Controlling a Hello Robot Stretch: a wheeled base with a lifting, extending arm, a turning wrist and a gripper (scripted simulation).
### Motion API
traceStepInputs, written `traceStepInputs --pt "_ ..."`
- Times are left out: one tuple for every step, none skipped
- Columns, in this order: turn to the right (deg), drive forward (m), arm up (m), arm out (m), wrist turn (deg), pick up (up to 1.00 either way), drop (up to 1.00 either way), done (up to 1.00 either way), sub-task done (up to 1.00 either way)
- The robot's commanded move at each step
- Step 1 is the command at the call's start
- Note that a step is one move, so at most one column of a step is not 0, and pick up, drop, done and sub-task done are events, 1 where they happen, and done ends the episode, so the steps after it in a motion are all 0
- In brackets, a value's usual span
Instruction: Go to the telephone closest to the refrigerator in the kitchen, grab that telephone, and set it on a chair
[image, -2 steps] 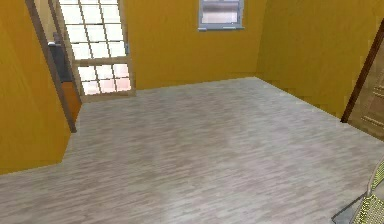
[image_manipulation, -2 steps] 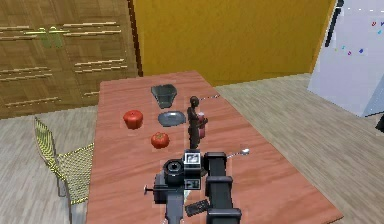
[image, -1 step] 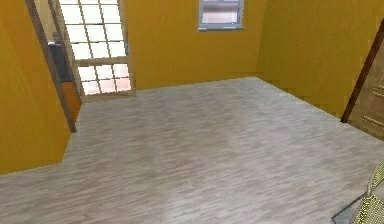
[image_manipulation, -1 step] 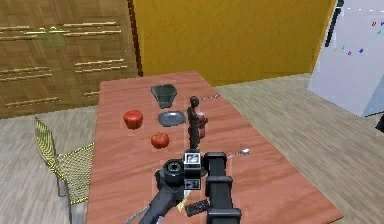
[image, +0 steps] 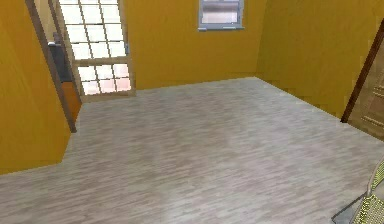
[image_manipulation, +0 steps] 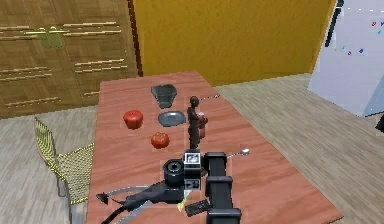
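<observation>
Claw (image_manipulation: 110, 198) at table (image_manipulation: 120, 165) edge, red fruit (image_manipulation: 159, 140) beyond, wire chair (image_manipulation: 58, 155) beside

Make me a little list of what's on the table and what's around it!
table: reddish wooden table
red stuff: farther round red thing; nearer round red thing
grey stuff: flat grey thing at the far end
tall stuff: dark upright thing
seat: yellow mesh chair beside the table
robot hand: gripper at the table's near end
background: white refrigerator; wooden doors
</observation>
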Motion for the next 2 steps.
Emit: traceStepInputs --pt "0.0 0.00 0.00 0.00 45.0 0.00 0.00 0.00 0.00" --pt "0.0 0.00 0.00 0.00 45.0 0.00 0.00 0.00 0.00"
